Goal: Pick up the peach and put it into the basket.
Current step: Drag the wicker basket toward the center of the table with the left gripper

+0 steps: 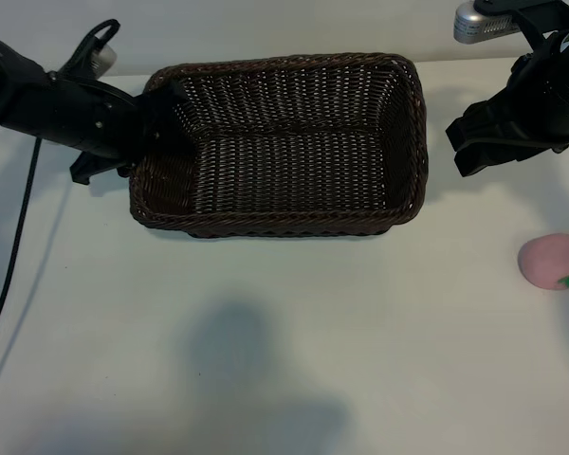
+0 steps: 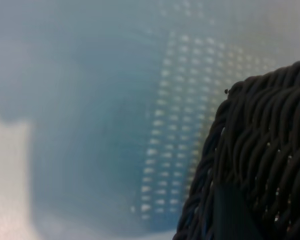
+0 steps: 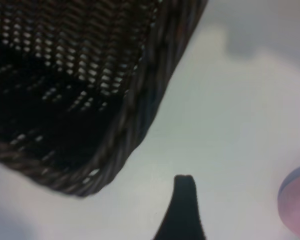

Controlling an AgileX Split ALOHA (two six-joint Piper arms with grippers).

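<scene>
The dark-brown woven basket (image 1: 415,123) stands at the middle back of the white table. My left gripper (image 1: 155,133) is at the basket's left end, shut on its braided rim (image 2: 260,130), with one dark finger (image 2: 235,212) against the weave. The pale-pink peach (image 1: 552,261) lies on the table at the far right, in front of my right gripper (image 1: 460,147). That gripper hangs open and empty just right of the basket's right wall (image 3: 135,120). In the right wrist view one finger (image 3: 185,210) shows over bare table, and the peach (image 3: 297,200) sits at the frame's edge.
A black cable (image 1: 14,246) runs down the table's left side from the left arm. A silver device (image 1: 484,21) sits above the right arm at the back right. A bare stretch of white table (image 1: 284,360) lies in front of the basket.
</scene>
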